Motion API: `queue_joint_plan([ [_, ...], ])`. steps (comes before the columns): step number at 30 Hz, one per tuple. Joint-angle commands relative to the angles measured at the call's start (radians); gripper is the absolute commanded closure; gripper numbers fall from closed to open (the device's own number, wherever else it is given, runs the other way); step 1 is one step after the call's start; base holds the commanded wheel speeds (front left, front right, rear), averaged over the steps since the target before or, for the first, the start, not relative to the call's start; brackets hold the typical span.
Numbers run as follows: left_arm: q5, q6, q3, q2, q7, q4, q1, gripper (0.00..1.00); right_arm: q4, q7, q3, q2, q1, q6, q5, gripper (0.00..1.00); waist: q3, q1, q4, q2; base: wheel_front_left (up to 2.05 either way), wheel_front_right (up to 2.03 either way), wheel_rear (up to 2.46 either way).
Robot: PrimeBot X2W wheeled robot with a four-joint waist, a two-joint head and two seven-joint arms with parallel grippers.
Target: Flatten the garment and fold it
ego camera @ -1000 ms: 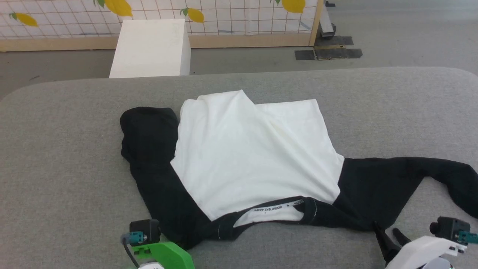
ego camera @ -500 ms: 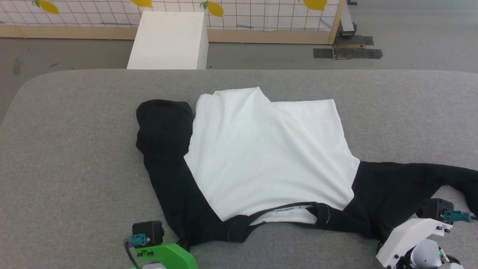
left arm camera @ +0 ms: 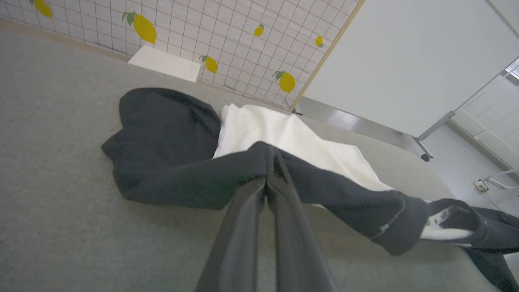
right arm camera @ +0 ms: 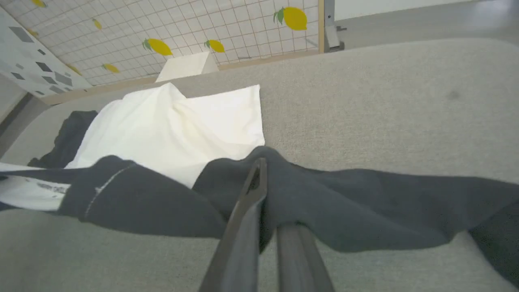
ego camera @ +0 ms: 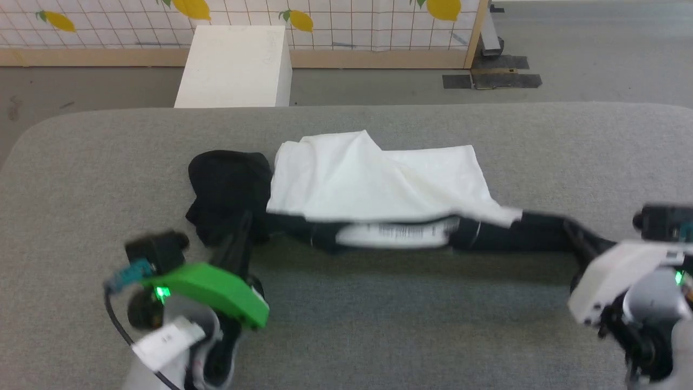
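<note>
- Lying across the middle of the grey desk (ego camera: 81, 179), the garment (ego camera: 373, 179) has its white body spread toward the far edge, with one soft ridge folded down its centre.
- Its near edge is raised off the desk and pulled into a straight line between the two hands, casting a shadow on the surface below.
- On that raised edge, the black collar (ego camera: 471, 234) frames a white inner strip with small printed lettering, too blurred to read.
- The black left sleeve (ego camera: 227, 179) is bunched in a heap on the desk beside the white body.
- The black right sleeve (right arm camera: 385, 202) runs past the right hand and sags onto the desk.
- The left hand (left arm camera: 269, 151), under a green housing, has its two dark fingers pressed together on black fabric at the shoulder.
- The right hand (right arm camera: 261, 164), under a white housing, is likewise closed on black fabric at the other shoulder.
- Beyond the desk, a white box (ego camera: 233, 65) stands on the grey floor (ego camera: 595, 54).
- Behind the box is a gridded screen (ego camera: 352, 21) printed with lemons, and dark mats (ego camera: 492, 80) lie by its wooden post.
</note>
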Motion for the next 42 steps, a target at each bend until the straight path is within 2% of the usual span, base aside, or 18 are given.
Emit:
queue_joint_plan([
  [1,-0.014,-0.012,0.009,0.02,0.015,-0.018,-0.061,1.0,-0.039,0.04,0.012,-0.008,-0.059,-0.002,-0.036,1.0,0.019,0.0,-0.008,0.0,0.0,0.0,0.0],
  [3,-0.023,-0.025,0.019,0.042,0.045,-0.037,-0.147,1.0,-0.086,0.106,0.04,-0.031,-0.142,-0.002,-0.059,1.0,0.046,0.0,-0.014,0.0,0.0,0.0,0.0],
  [6,-0.038,-0.032,0.041,0.074,0.099,-0.054,-0.309,1.0,-0.104,0.192,0.102,-0.119,-0.299,-0.002,-0.098,1.0,0.111,0.0,-0.026,0.0,0.0,0.0,0.0],
  [10,-0.044,-0.014,0.072,0.103,0.163,-0.031,-0.554,1.0,-0.046,0.254,0.17,-0.202,-0.544,-0.002,-0.104,1.0,0.213,0.0,-0.038,0.0,0.0,0.0,0.0],
  [13,-0.026,0.008,0.093,0.123,0.179,0.012,-0.745,1.0,0.017,0.263,0.214,-0.238,-0.73,-0.002,-0.107,1.0,0.292,0.0,-0.046,0.0,0.0,0.0,0.0],
  [16,-0.006,0.031,0.115,0.133,0.161,0.092,-0.936,1.0,0.097,0.225,0.25,-0.264,-0.918,-0.002,-0.134,1.0,0.361,0.0,-0.056,0.0,0.0,0.0,0.0],
  [20,0.051,0.052,0.116,0.152,0.104,0.195,-1.138,1.0,0.198,0.159,0.267,-0.266,-1.129,-0.002,-0.176,1.0,0.428,0.0,-0.064,0.0,0.0,0.0,0.0],
  [25,0.088,0.086,0.147,0.147,-0.033,0.304,-1.331,1.0,0.31,0.021,0.223,-0.224,-1.339,-0.002,-0.248,1.0,0.471,0.0,-0.071,0.0,0.0,0.0,0.0],
  [28,0.09,0.095,0.163,0.14,-0.099,0.335,-1.396,1.0,0.366,-0.07,0.193,-0.199,-1.428,-0.002,-0.297,1.0,0.476,0.0,-0.072,0.0,0.0,0.0,0.0],
  [33,0.066,0.062,0.177,0.134,-0.171,0.42,-1.426,1.0,0.451,-0.173,0.166,-0.171,-1.478,-0.002,-0.338,1.0,0.47,0.0,-0.058,0.0,0.0,0.0,0.0],
  [36,0.076,0.032,0.155,0.146,-0.179,0.473,-1.372,1.0,0.503,-0.181,0.171,-0.166,-1.427,-0.002,-0.325,1.0,0.453,0.0,-0.048,0.0,0.0,0.0,0.0],
  [42,0.099,-0.04,0.088,0.171,-0.159,0.558,-1.149,1.0,0.573,-0.181,0.218,-0.171,-1.217,-0.002,-0.245,1.0,0.387,0.0,-0.035,0.0,0.0,0.0,0.0],
])
